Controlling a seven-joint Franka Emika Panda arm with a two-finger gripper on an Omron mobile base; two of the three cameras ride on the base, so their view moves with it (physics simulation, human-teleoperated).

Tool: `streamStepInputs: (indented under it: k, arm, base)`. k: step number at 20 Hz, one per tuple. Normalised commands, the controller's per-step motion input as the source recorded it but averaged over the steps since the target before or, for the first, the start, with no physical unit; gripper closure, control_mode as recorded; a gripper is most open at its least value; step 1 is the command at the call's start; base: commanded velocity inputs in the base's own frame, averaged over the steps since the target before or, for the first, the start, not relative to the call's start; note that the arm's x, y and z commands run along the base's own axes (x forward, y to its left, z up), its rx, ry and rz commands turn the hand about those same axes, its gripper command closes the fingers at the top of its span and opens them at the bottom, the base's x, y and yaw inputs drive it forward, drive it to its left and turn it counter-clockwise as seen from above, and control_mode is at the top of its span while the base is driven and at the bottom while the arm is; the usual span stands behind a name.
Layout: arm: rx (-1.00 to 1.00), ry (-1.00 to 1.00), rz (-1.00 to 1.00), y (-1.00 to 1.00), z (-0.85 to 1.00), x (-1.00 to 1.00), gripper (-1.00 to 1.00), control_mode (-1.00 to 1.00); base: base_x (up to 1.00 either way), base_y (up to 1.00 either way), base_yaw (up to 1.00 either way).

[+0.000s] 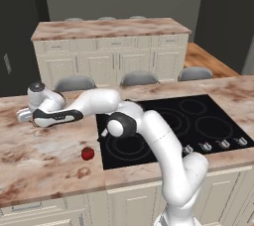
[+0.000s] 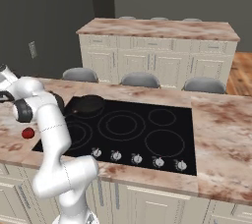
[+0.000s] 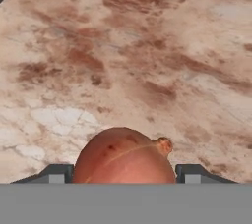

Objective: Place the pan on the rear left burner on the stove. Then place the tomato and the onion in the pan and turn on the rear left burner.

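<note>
The gripper (image 3: pixel 124 171) sits low over the marble counter (image 3: pixel 147 61), left of the stove (image 1: pixel 198 121). Its two fingertips (image 3: pixel 55 173) stand apart, one on each side of the onion (image 3: pixel 123 156), which lies directly between them. Whether the pads press on the skin cannot be told; the jaws are at onion width.

Handling, by judgement:
- The onion looks light, firm and round, with a smooth, sheeny skin, so it is likely to slip or roll.
- Grip across the widest middle, clear of the small stem nub on its right.
- Moderate force should suffice; it is not fragile.

The tomato (image 1: pixel 88 153) rests on the counter nearer the front edge than the gripper. The pan (image 2: pixel 89 104) sits on the stove's rear left corner, well to the gripper's right.
</note>
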Motion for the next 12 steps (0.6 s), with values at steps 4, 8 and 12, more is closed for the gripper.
streamStepInputs:
  k: [4,8,12]
  arm:
    - [0.0,0.07,-0.11,-0.43,0.61,-0.1,1.0,-1.0]
    - [0.0,0.07,-0.1,-0.62,0.43,-0.25,1.0,-1.0]
    - [0.0,0.07,-0.11,-0.78,0.32,-0.31,1.0,-1.0]
  base:
    - [0.0,0.0,0.0]
    - [0.0,0.0,0.0]
    - [0.0,0.0,0.0]
